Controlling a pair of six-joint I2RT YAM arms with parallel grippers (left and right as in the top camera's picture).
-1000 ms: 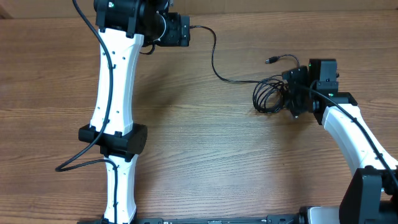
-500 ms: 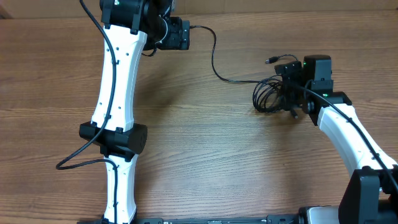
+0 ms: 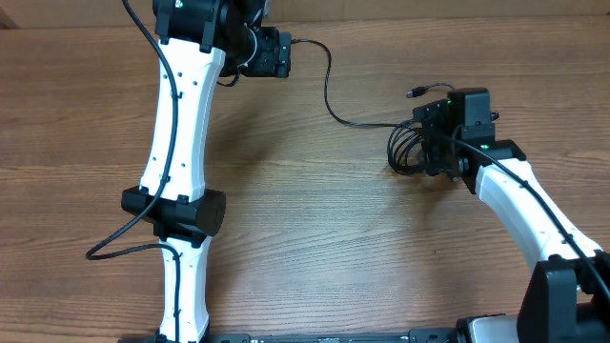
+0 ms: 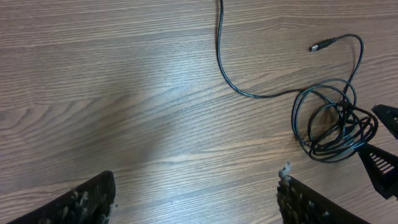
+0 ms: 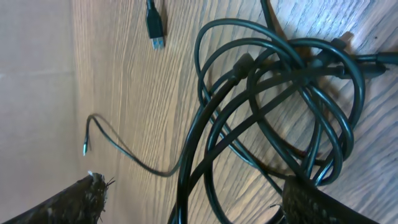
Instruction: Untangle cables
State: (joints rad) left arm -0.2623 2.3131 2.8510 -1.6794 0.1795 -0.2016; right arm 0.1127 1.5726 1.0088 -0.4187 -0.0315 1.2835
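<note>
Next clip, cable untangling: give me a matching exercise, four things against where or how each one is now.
Things:
1. left gripper
2. right gripper
3. coil
4. plug

States:
A. tangled loops lying on the table
B. open, near the far edge, nothing between its fingers
C. open, right up against the loops
D. silver-tipped, lying outside the loops

Pairs: 1-B, 2-C, 3-A, 4-D

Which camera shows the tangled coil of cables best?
The right wrist view: the coil fills the frame, each loop distinct. The left wrist view shows it smaller; overhead it is small and partly under the right hand.
</note>
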